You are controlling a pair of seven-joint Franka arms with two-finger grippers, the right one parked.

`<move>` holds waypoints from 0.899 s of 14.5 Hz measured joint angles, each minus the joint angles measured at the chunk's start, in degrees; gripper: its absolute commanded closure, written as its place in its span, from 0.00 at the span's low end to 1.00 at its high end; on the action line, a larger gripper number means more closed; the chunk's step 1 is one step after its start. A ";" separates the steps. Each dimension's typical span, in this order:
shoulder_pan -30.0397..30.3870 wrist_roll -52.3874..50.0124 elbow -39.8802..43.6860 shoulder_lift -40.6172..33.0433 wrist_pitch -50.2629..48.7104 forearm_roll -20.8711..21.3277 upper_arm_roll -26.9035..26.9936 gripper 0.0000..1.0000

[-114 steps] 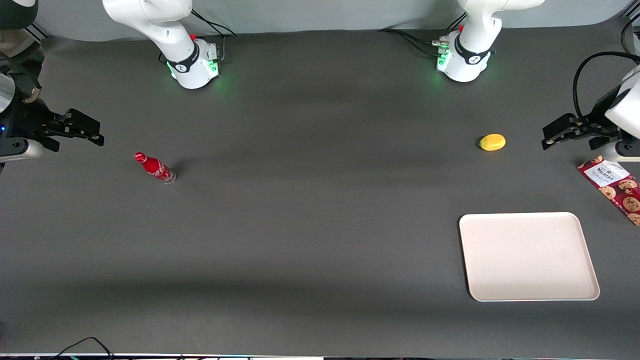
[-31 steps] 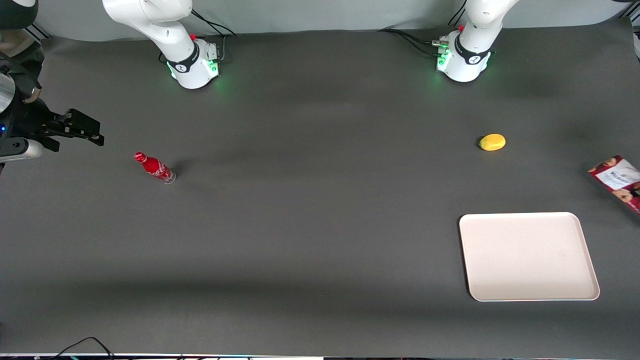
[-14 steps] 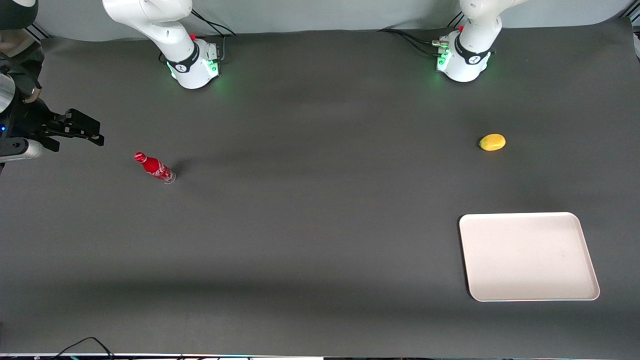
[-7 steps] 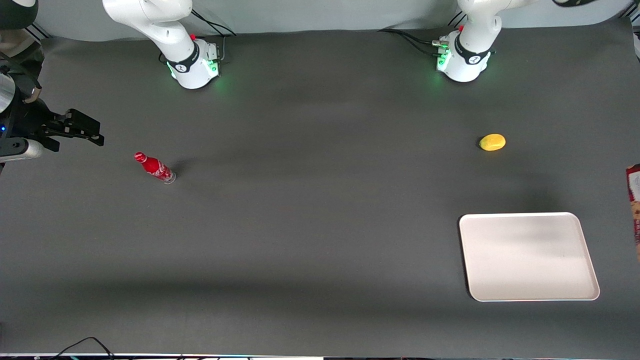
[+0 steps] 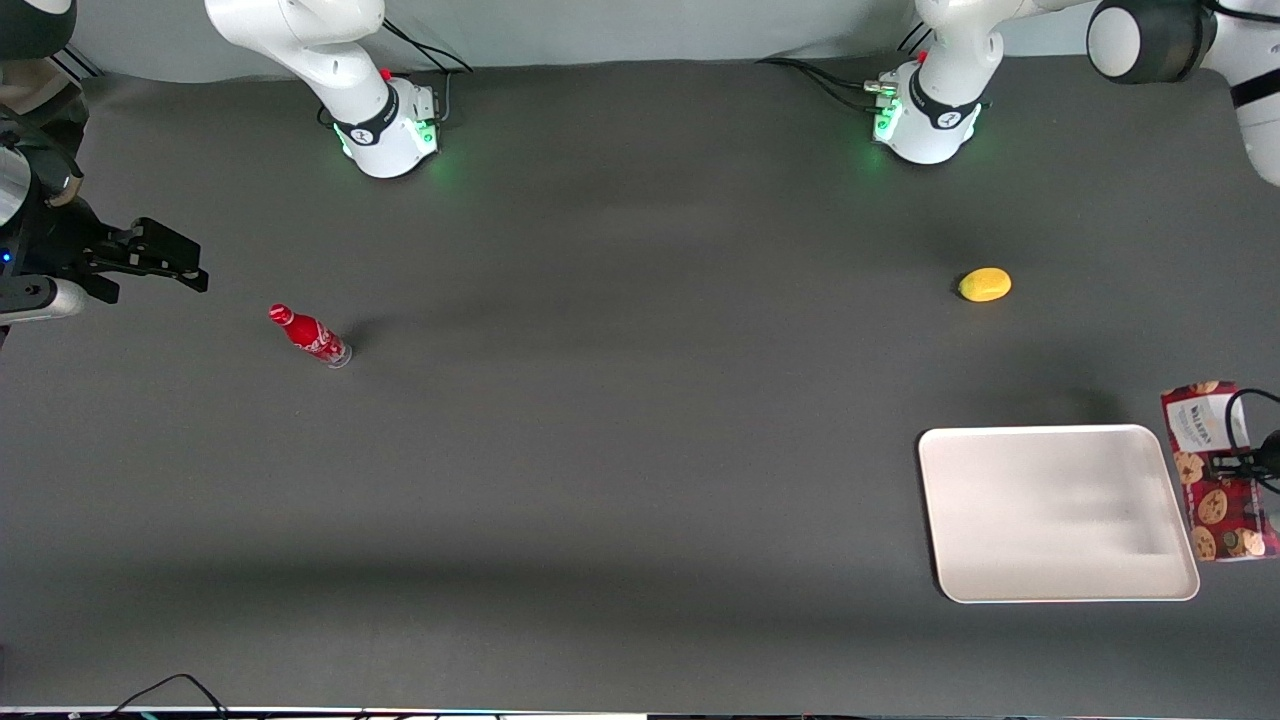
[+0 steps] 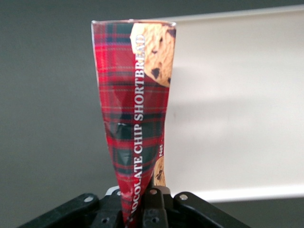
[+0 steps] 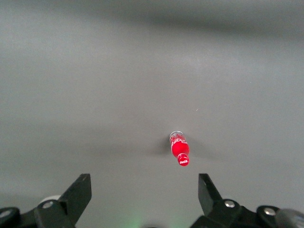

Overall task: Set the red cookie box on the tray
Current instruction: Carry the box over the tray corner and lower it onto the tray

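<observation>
Covering the whole work surface, a dark grey table carries the cream-white tray toward the working arm's end. The red cookie box hangs in the air just beside the tray's short edge, pinched about the middle of its long side by the left gripper. Farther from the front camera lies a lemon, and a small red soda bottle stands toward the parked arm's end.

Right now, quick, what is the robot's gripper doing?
Gripper: shut on the long dark-red tartan cookie box, holding it up in the air beside the large cream-white tray, at the working arm's end of the table.
</observation>
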 measured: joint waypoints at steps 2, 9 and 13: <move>0.00 -1.09 -0.01 1.52 3.88 -0.53 -0.03 1.00; -0.07 -2.45 -0.03 6.40 9.79 -2.33 -1.00 1.00; -0.07 -2.69 -0.02 6.72 11.22 -2.65 -1.39 1.00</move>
